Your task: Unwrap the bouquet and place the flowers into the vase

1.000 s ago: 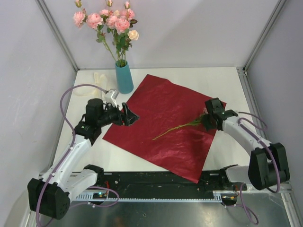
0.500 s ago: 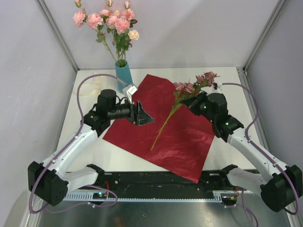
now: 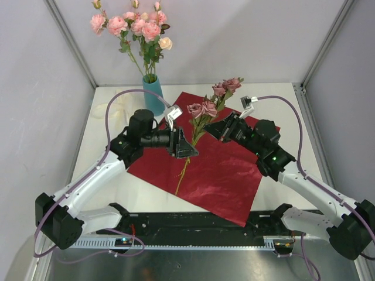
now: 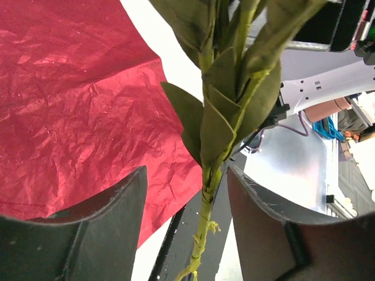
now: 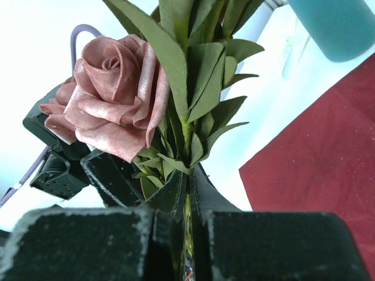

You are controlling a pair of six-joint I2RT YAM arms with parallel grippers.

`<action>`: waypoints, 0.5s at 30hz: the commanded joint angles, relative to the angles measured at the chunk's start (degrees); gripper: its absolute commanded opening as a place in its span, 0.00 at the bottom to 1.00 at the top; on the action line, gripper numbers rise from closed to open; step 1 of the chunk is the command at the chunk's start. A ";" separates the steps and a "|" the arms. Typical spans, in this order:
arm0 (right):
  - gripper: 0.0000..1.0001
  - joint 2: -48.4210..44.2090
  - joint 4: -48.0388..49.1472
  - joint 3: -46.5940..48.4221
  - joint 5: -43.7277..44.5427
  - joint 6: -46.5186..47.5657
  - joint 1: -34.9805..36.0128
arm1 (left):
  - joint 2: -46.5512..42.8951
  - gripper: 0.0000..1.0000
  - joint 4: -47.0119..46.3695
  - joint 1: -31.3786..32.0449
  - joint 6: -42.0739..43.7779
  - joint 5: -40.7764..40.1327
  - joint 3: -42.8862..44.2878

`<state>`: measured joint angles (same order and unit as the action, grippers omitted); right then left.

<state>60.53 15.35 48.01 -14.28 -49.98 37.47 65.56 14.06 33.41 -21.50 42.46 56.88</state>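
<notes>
R tool (image 3: 215, 130) clenched on the stem of the mauve rose sprig (image 3: 203, 109), holding it up over the red wrap (image 3: 228, 170). Blooms point toward the back, stem end hangs toward the front. L tool (image 3: 186, 150) closing: jaws still apart, one each side of the same stem lower down. Wrist view shows a gap both sides, no contact. Wrap lies flat & open on the surface (image 3: 275, 93). Vase (image 3: 153, 98), teal, stands back-left just beside wrap's edge, w/ pink flowers (image 3: 137, 26) in it.
</notes>
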 commanded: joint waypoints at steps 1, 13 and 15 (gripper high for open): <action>0.00 0.68 5.61 0.15 -1.86 1.41 0.97 | 0.94 0.59 -1.33 0.59 0.14 1.13 2.44; 0.00 2.06 4.44 0.47 -1.99 3.01 2.62 | 0.81 0.57 -1.39 0.62 -0.27 -2.34 2.60; 0.00 2.07 3.90 0.54 -1.63 3.38 2.70 | 0.62 0.56 -1.38 0.61 -0.29 -2.33 2.53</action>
<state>62.48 17.87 47.99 -15.57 -48.40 39.68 66.98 14.13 33.65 -21.54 40.66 56.88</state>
